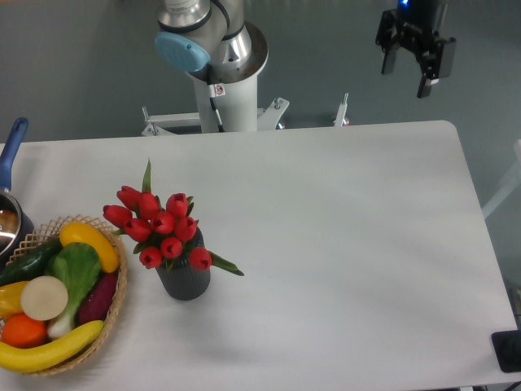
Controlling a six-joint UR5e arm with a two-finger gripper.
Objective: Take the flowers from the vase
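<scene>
**Arm waited high while the tulips sat untouched**

A grey wall stood behind the white rounded table [342,244], and the arm's pale base column [224,90] rose from beyond the far edge. From where I stood, the black two-finger gripper [407,77] hung high at the far right corner, above the table's back edge, its fingers spread apart with nothing between them.

The bunch of red tulip buds with green leaves [160,226] stood upright in the small dark grey ribbed vase [184,281], toward the front left of the table. Just to the left of the vase, near but seemingly not touching it, lay a woven wicker basket [120,305] piled with a banana, an orange, green vegetables and other coloured produce. The blue handle of a pot [11,155] poked in at the left edge.

To my eye the task had not properly begun: the gripper was well apart from the flowers, diagonally across the table. The next move, I judged, called for a long traverse toward the front left, then a descent beside the buds to close on the stems or the tight cluster above the vase mouth, and a straight upward lift so the vase did not tip or drag along.
</scene>
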